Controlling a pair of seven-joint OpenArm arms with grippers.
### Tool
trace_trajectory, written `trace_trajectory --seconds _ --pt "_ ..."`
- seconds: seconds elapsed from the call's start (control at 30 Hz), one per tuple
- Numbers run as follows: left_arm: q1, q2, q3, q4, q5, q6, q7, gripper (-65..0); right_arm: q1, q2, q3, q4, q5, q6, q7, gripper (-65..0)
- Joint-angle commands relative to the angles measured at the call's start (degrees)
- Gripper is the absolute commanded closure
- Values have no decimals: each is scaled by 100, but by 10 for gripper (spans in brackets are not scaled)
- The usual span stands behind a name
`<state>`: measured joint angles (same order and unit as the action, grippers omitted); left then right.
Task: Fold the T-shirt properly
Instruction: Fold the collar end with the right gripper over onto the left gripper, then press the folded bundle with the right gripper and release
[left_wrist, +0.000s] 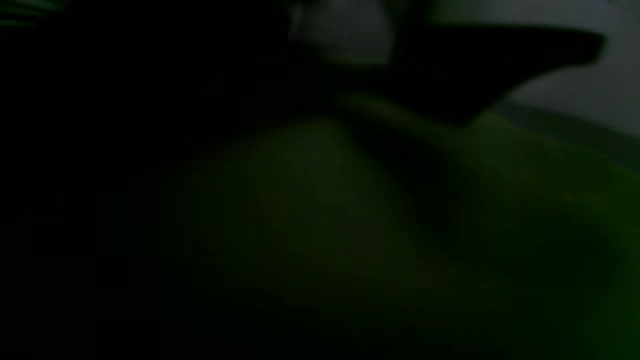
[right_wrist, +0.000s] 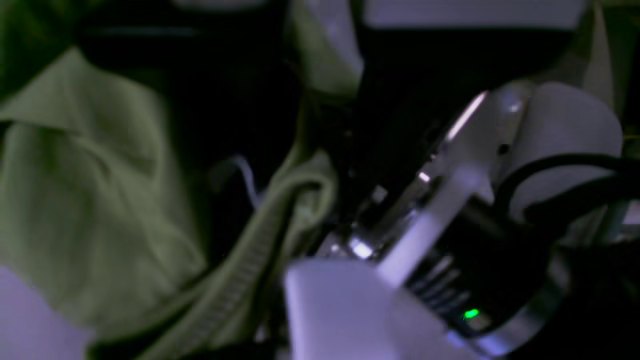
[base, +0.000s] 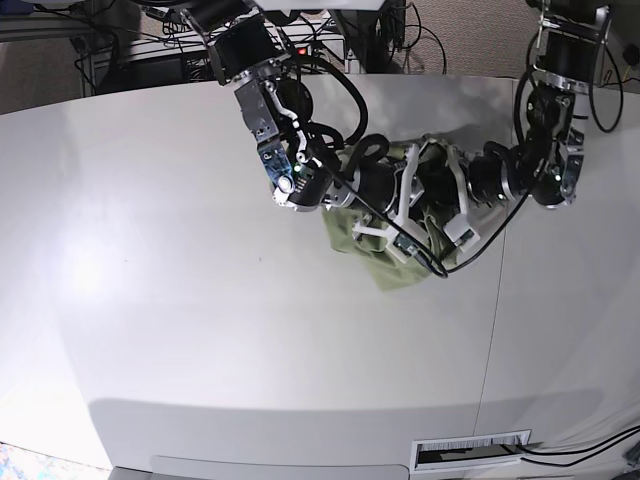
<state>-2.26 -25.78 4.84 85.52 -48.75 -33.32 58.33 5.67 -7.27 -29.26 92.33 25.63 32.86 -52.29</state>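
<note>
- Base view, from above: the T-shirt (base: 365, 252) is a small, bunched heap of sage-green cloth lying on the pale grey surface (base: 180, 300), a little right of centre and toward the far edge.
- Only part of the cloth shows. A rumpled flap spreads toward the near side, and the rest is covered by the two arms meeting over it.
- Right wrist view: the fabric (right_wrist: 85, 200) looks thin and soft, plain green with no print, creased into loose folds. A ribbed band of trim (right_wrist: 250, 265) runs through the middle of the picture.
- Left wrist view: almost black and blurred; a dim green swell of cloth (left_wrist: 525, 200) fills the lower half, very close to the lens.
- No brand, label or writing can be read in any view.
- The right gripper (base: 400, 238) comes in from the left of the base view and sits down on the heap, with white finger pieces against the cloth.
- The left gripper (base: 455, 222) comes in from the right and sits just beside it, on the same heap.
- Whether either set of jaws is spread or pinching fabric cannot be told; the arms, the blur and the darkness hide them.
</note>
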Motion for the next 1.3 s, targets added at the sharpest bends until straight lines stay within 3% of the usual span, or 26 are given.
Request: trace_trajectory --seconds 0.0,0.23,0.47,0.63,0.77,0.87,1.27 --pt "-96 -146 -22 28 205 157 144 -188 96 -83 -26 227 238 111 146 0" --pt "-236 -605 -24 433 181 232 269 -188 66 -83 -26 334 153 105 151 0" --pt "-236 -876 -24 581 704 446 256 -188 68 -83 -26 334 -4 103 258 0" --pt "-236 -1226 -24 890 1519 813 114 -188 68 -83 -26 334 -109 103 313 0" --pt "-234 -1473 -26 907 1908 833 11 -188 70 -83 -26 334 -168 103 444 0" --pt "-232 -1589 -26 898 2229 1029 -236 -188 72 -87 -26 334 -289 103 726 0" --pt "157 -1545 -26 549 1862 970 -629 -187 306 -87 -83 334 -247 103 1248 0"
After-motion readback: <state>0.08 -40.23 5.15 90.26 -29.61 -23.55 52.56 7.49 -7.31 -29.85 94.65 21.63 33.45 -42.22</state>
